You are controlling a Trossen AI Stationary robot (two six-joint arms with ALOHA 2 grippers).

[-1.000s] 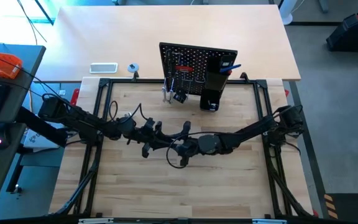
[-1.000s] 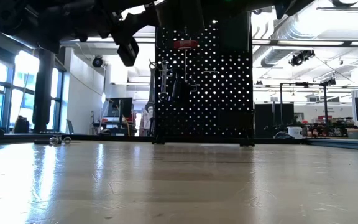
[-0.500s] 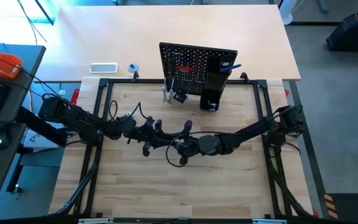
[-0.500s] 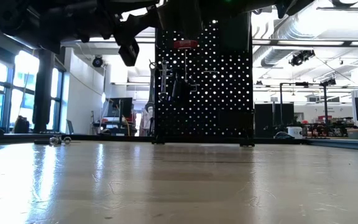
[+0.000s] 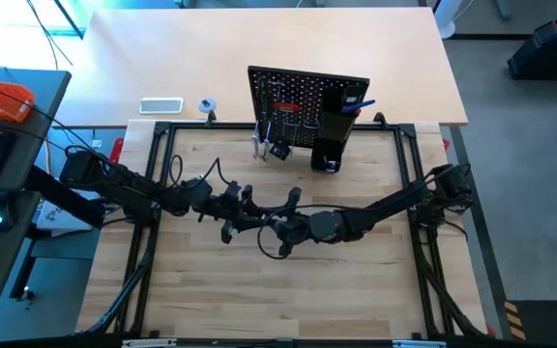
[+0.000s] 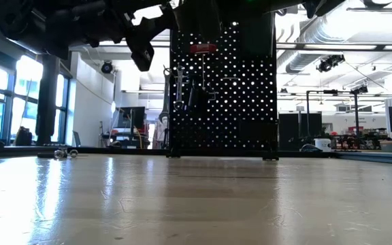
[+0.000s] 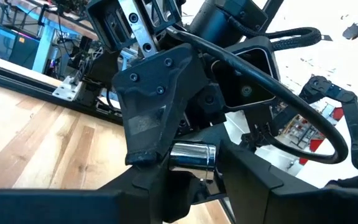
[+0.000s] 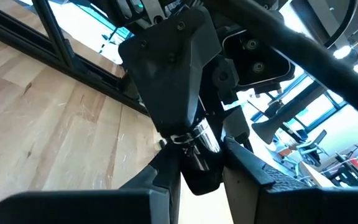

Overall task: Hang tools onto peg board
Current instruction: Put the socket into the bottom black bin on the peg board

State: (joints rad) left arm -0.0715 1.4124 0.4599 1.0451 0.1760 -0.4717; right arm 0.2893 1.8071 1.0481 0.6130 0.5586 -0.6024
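Note:
The black peg board [image 5: 307, 101] stands upright at the table's far side; it also shows in the low view [image 6: 223, 95]. A red-handled screwdriver [image 5: 286, 104], a blue hex key [image 5: 361, 104] and dark tools [image 5: 278, 148] hang on it. My left gripper [image 5: 257, 223] and my right gripper [image 5: 280, 230] meet nose to nose above the table's middle. Both are shut on one short black-and-silver bar [image 7: 192, 155], also seen in the right wrist view [image 8: 197, 140]. In the high view the bar is hidden between the grippers. My left gripper pinches the bar's silver part [image 7: 194, 163] between its two fingers, coming level from the table's left. The bar is lifted clear of the table. My right gripper's finger [image 7: 157, 106] stands right against it. My right gripper pinches the bar between its two fingers where the silver part meets the black end [image 8: 199, 158], coming level from the table's right. The bar is clear of the table. My left gripper's finger [image 8: 173, 68] covers its far part.
A black frame [image 5: 153, 155] borders the wooden table top [image 5: 356, 280]. A tall black box holder [image 5: 332, 135] sits on the peg board's right part. A small white box [image 5: 161, 104] and a tape roll [image 5: 207, 104] lie beyond the frame, at the far left.

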